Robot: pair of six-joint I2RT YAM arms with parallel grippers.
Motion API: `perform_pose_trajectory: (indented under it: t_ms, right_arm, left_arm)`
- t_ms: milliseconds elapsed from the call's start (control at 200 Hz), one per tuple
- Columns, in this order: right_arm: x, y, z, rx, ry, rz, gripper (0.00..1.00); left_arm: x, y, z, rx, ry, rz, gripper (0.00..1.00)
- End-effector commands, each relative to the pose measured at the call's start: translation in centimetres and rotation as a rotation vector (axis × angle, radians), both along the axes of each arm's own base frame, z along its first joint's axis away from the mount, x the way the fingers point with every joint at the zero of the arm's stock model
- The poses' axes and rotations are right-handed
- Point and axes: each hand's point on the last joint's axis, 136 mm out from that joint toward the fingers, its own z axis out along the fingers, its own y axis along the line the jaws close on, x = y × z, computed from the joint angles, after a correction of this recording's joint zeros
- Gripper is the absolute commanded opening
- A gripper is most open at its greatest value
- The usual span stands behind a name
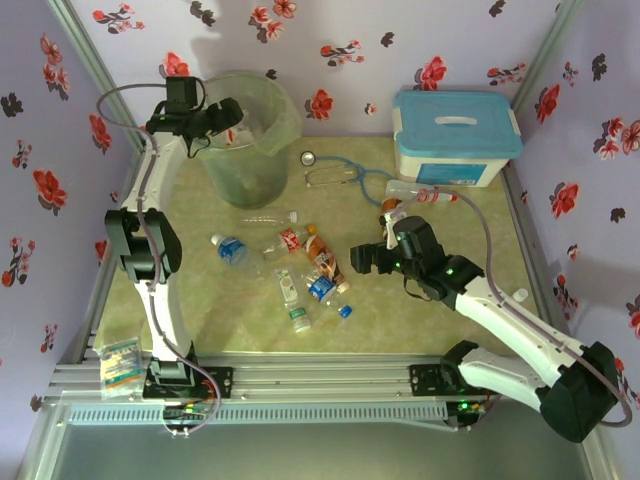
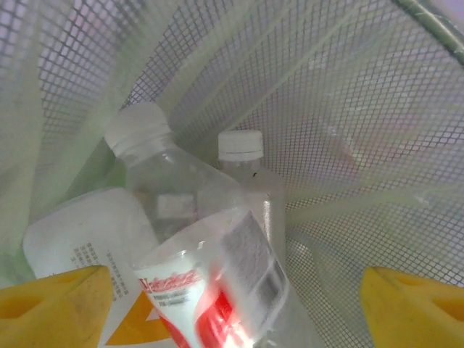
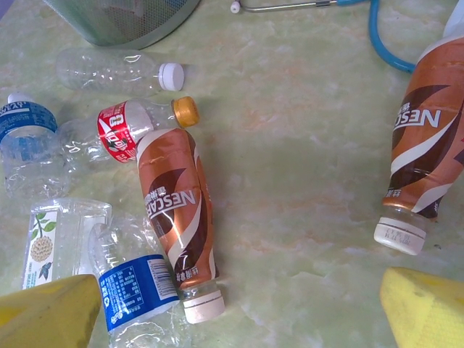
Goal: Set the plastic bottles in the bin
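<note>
Directly below left claw (image 2: 232,319) lie binned bottles (image 2: 210,283).

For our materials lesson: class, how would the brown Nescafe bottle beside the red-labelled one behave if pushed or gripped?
The brown Nescafe bottle lies on its side, so a nudge would probably roll it. Its smooth sleeve may slip in jaws. It looks undented, unlike the crumpled blue-label bottle, so likely stiffer.
</note>
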Motion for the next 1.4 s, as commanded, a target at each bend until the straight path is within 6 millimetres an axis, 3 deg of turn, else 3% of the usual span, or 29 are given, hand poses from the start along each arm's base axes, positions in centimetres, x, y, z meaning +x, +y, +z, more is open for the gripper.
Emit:
perform_pose_trajectory:
  t_ms: [0, 110, 235, 335, 525, 755, 885, 1040, 1395]
  right_arm:
    - [0.0, -0.6, -0.7, -0.031, 0.003, -0.012, 0.99]
    - [0.0, -0.6, -0.7, -0.029, 0.001, -0.015, 0.99]
    - [0.2, -0.4, -0.7, -0.022, 0.003, -0.013, 0.99]
    - [0.4, -0.2, -0.7, -0.023, 0.006, -0.009, 0.99]
    - [0.5, -0.3, -0.5, -0.025, 0.007, -0.022, 0.99]
    - [0.3, -1.5, -0.2, -0.037, -0.011, -0.068, 0.99]
    - [0.3, -1.7, 0.0, -0.039, -0.015, -0.078, 0.99]
    - [0.6, -3.4, 1.0, -0.066, -0.043, -0.149, 0.98]
    - [1.9, -10.0, 0.0, -0.047, 0.062, -0.402, 0.98]
  left_arm:
    - [-0.8, 1.8, 3.6, 0.067, -0.066, 0.040, 0.91]
    - [-0.8, 1.6, 4.9, 0.082, -0.086, 0.027, 0.91]
    - [-0.8, 1.0, 4.4, 0.093, -0.071, 0.003, 0.83]
    - [-0.8, -0.5, 2.9, 0.085, -0.044, -0.049, 0.75]
    - [-0.4, -3.5, -1.0, 0.069, 0.029, -0.133, 0.71]
    - [0.2, -5.0, -4.9, 0.042, 0.097, -0.160, 0.67]
    - [0.4, -5.1, -5.9, 0.037, 0.109, -0.158, 0.66]
    - [0.3, -5.0, -3.1, 0.040, 0.054, -0.160, 0.66]
    - [-2.1, -4.6, 7.7, 0.087, -0.176, -0.194, 0.84]
